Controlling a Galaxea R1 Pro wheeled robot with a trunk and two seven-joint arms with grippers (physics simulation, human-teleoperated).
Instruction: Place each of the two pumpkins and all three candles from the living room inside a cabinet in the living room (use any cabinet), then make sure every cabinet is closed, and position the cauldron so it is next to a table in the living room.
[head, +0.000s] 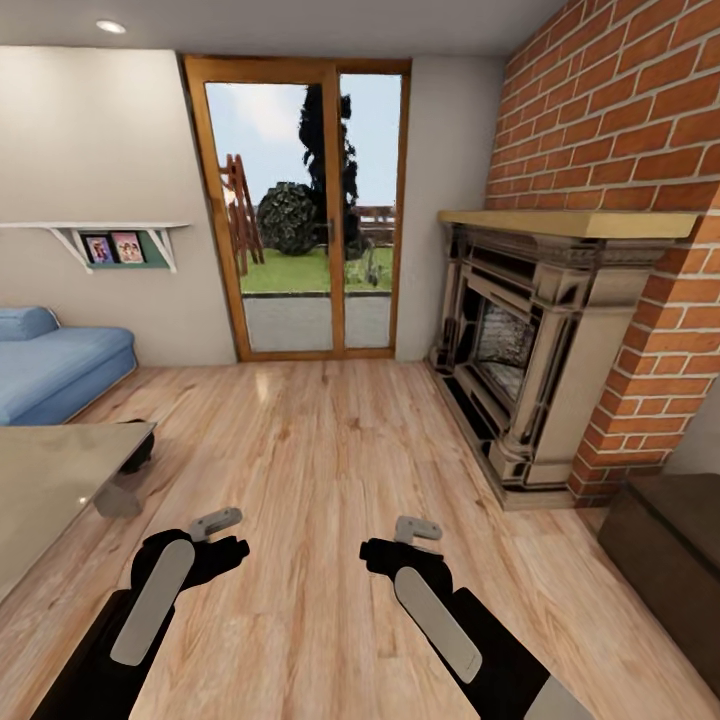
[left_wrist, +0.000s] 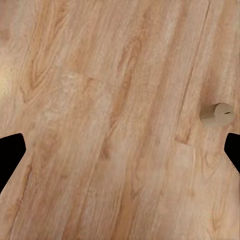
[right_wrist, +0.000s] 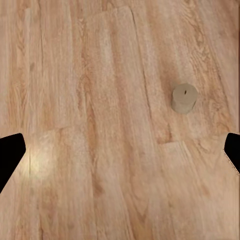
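We hold both arms low and forward over the floor, a carry posture suited to driving, we judge. Left end effector and right end effector are empty; both wrist views show their fingers spread apart at the frame edges. A candle, a short beige cylinder, stands upright on the planks under the right arm; the left wrist view catches one too. The cabinet sits low at right, beside the fireplace. Room: brick wall, glass door, blue sofa, glass-topped counter at left.
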